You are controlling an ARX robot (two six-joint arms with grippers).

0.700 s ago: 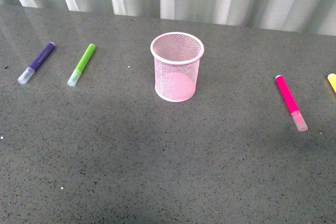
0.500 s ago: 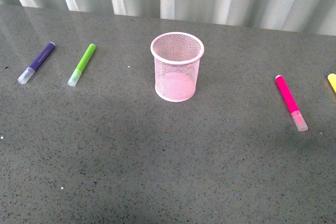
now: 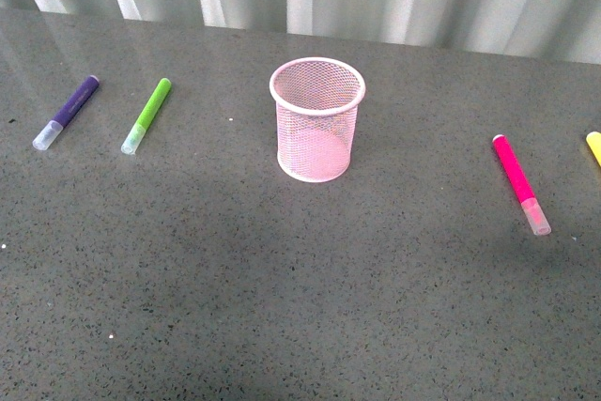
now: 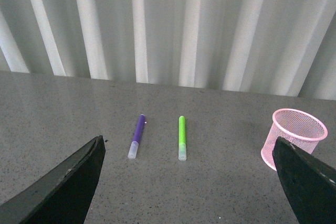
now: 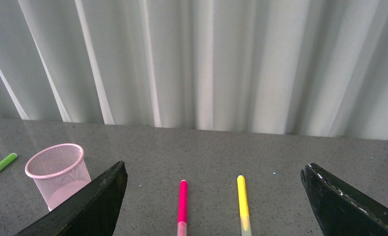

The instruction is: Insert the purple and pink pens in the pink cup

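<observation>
The left gripper hangs above the table with its jaws spread wide and nothing between them, and the right gripper is likewise wide apart and empty. Ahead of the left gripper the purple pen lies flat, with the lime-green marker parallel and close beside it. Ahead of the right gripper the pink pen lies flat beside the yellow marker in the same way. The pink cup stands upright and empty between the two pairs, well apart from each. The likeliest slip is a descent centred between neighbours, so that such a wide spread straddles both markers or closes on the wrong colour. The barrels are round and smooth, so an off-centre pinch would probably roll a pen away. Each pen must also be tipped upright. A slanted tip catching the rim could topple the cup, which looks light.
</observation>
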